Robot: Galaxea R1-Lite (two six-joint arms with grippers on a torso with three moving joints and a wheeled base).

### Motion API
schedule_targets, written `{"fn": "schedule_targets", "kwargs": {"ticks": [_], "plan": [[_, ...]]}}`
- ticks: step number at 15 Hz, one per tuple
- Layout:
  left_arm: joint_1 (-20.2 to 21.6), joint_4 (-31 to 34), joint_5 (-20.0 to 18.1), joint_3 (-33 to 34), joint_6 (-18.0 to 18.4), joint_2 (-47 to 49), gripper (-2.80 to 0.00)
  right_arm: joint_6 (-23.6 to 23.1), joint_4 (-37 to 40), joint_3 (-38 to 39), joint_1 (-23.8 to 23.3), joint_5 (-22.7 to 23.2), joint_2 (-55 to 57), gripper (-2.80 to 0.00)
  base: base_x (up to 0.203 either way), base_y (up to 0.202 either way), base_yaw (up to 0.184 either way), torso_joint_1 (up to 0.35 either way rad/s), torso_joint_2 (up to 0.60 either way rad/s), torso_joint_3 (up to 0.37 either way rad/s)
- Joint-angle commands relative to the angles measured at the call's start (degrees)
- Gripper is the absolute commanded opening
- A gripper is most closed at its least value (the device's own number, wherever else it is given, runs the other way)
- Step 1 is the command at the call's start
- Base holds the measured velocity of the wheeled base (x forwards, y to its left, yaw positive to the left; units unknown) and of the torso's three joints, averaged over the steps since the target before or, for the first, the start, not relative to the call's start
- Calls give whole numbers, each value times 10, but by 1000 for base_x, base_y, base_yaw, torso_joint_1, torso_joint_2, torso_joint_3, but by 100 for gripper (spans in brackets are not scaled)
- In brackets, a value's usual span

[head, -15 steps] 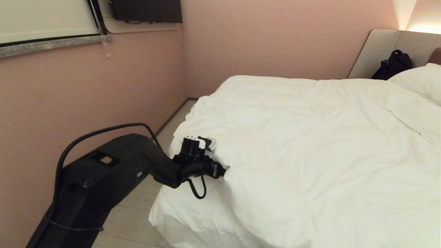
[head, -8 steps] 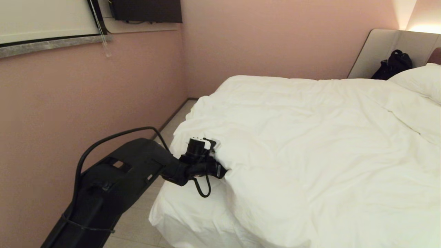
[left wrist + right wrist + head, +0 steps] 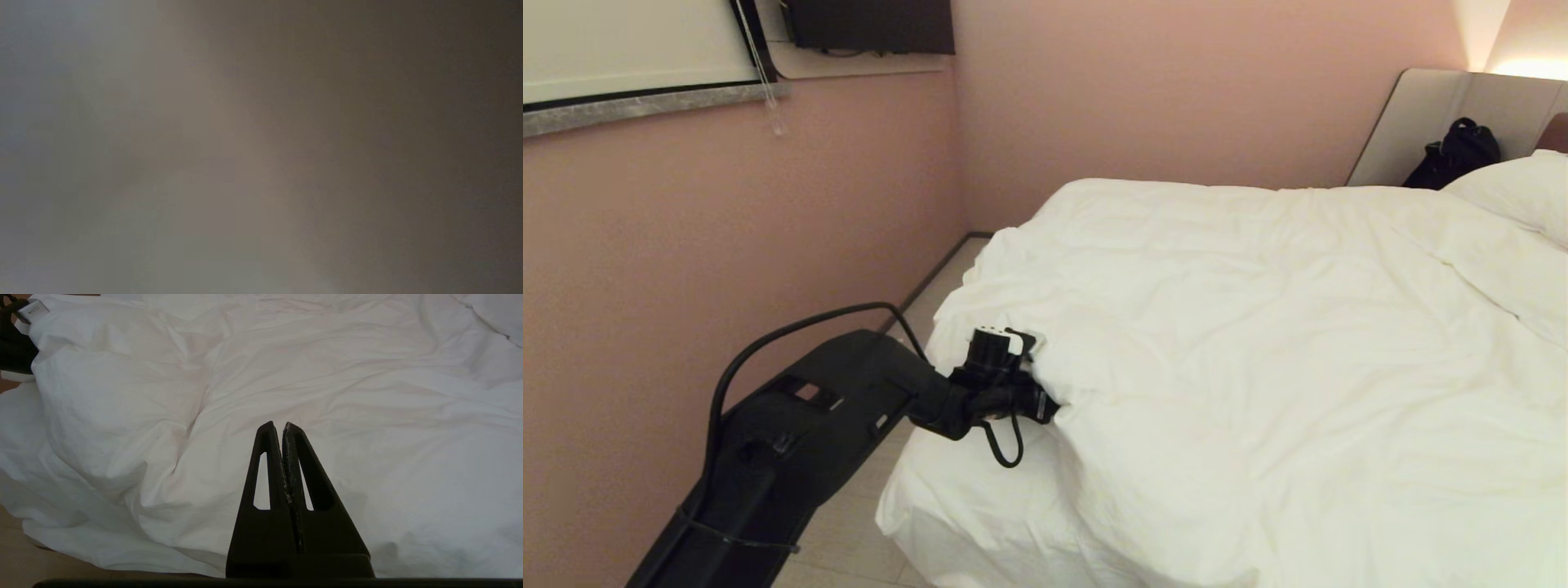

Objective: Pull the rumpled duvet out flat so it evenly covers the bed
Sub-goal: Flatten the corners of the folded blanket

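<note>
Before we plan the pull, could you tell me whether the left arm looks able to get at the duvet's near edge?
Probably yes: the left gripper is already tucked in at the duvet edge, nothing between them.

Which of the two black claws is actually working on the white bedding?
The left gripper, its tip buried under the duvet edge. The right gripper just hangs above it, shut and empty.

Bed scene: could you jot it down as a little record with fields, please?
duvet: white, wrinkled, bunched at the near left corner
bed: sheet bare at that corner
left end effector: tips buried in the duvet's edge, hidden
right end effector: shut, empty, above the duvet
pillow: at the headboard
black bag: beside the pillow
</note>
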Motion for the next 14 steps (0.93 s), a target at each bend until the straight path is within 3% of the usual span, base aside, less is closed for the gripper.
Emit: {"fn": "schedule_targets", "kwargs": {"ticks": [1, 9, 14], "plan": [[0, -5, -1, 0, 2, 1, -280, 0, 0, 0, 0, 0, 0, -280, 0, 0, 0, 0, 0, 0], [0, -3, 0, 8, 3, -8, -280, 0, 0, 0, 0, 0, 0, -280, 0, 0, 0, 0, 0, 0], [12, 0, 17, 71, -2, -97, -280, 0, -1, 0, 0, 0, 0, -280, 0, 0, 0, 0, 0, 0]]}}
